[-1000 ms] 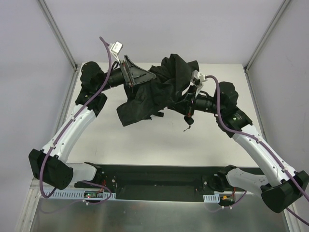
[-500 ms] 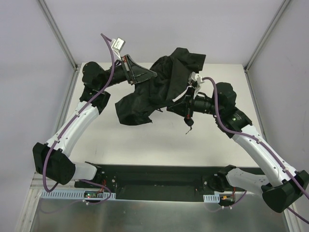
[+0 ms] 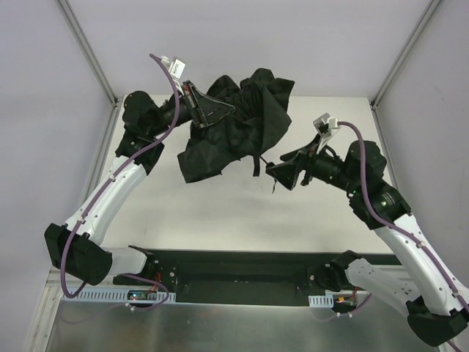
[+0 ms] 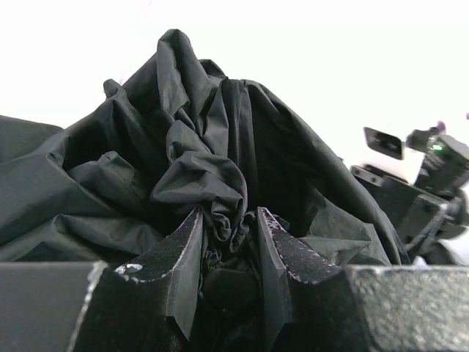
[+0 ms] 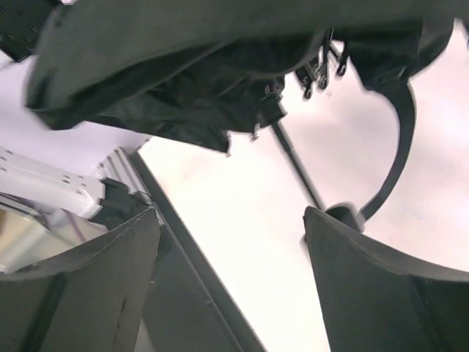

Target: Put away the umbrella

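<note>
1. On the near side of the umbrella (image 3: 238,125), toward the arm bases, bare table (image 3: 212,213) gives free passage.
2. Left of the umbrella, the left gripper (image 3: 229,110), clamped on canopy folds, blocks entry.
3. Right of the umbrella and nearer, the right gripper (image 3: 277,174) has its jaws spread and crowds the shaft (image 5: 296,170).

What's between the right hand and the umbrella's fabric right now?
Only the thin metal shaft and a dangling strap cross from the right hand to the fabric; the right wrist view shows it best.
</note>
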Motion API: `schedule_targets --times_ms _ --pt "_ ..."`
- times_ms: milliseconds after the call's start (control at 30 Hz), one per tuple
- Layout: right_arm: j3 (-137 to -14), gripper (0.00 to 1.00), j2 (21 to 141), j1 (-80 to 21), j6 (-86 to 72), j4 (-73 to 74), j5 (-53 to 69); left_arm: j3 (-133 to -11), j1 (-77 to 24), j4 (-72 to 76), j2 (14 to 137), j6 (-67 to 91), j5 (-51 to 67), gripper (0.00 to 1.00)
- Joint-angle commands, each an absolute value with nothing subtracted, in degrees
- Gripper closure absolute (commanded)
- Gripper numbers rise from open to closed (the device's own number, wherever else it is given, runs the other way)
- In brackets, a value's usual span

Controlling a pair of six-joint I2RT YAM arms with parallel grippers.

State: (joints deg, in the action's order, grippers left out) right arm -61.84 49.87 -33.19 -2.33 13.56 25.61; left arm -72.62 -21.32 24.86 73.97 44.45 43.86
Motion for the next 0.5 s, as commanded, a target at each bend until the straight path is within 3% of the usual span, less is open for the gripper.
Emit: schedule_targets --times_ms 0,67,200,367,467 --pt "-65.7 0.17 49.7 -33.2 -19.3 14.4 24.2 -77.3 -21.2 23.5 71.2 32.5 35.0 1.0" --pt "-66.8 0.09 50.4 -33.7 -24.3 10.3 24.8 -77.7 -21.2 23.6 71.5 31.4 33.0 1.0" --pt "-72.8 0.06 53.3 -33.8 -33.0 9.7 19.5 -77.7 -21.2 23.8 71.1 29.4 30.3 1.0" --pt "-76.3 0.1 59.5 -35.2 -43.2 4.5 20.5 -77.8 -21.3 23.8 70.9 28.5 28.8 1.0" --pt "-78.3 0.21 62.4 -35.5 -44.0 6.5 19.6 -77.7 -21.7 24.3 70.1 28.5 27.8 1.0"
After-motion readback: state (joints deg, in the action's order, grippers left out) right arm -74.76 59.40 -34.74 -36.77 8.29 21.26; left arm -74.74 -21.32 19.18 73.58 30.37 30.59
